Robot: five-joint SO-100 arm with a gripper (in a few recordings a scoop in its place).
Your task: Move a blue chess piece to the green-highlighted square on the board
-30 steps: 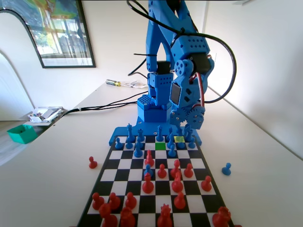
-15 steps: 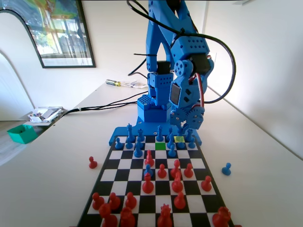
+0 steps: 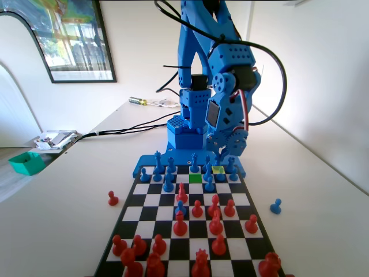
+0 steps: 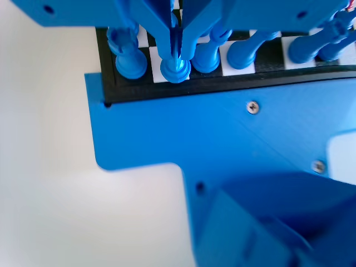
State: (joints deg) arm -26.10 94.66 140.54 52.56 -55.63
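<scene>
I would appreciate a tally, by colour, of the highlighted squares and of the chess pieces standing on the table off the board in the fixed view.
solid bright green highlighted square: 1
yellow-green highlighted square: 1
red plastic pawn: 1
blue plastic pawn: 1
Total: 4

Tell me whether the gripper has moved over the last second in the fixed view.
Yes, slightly: the gripper has shifted a little, judged against the yellow-green square below it on the board.
</scene>
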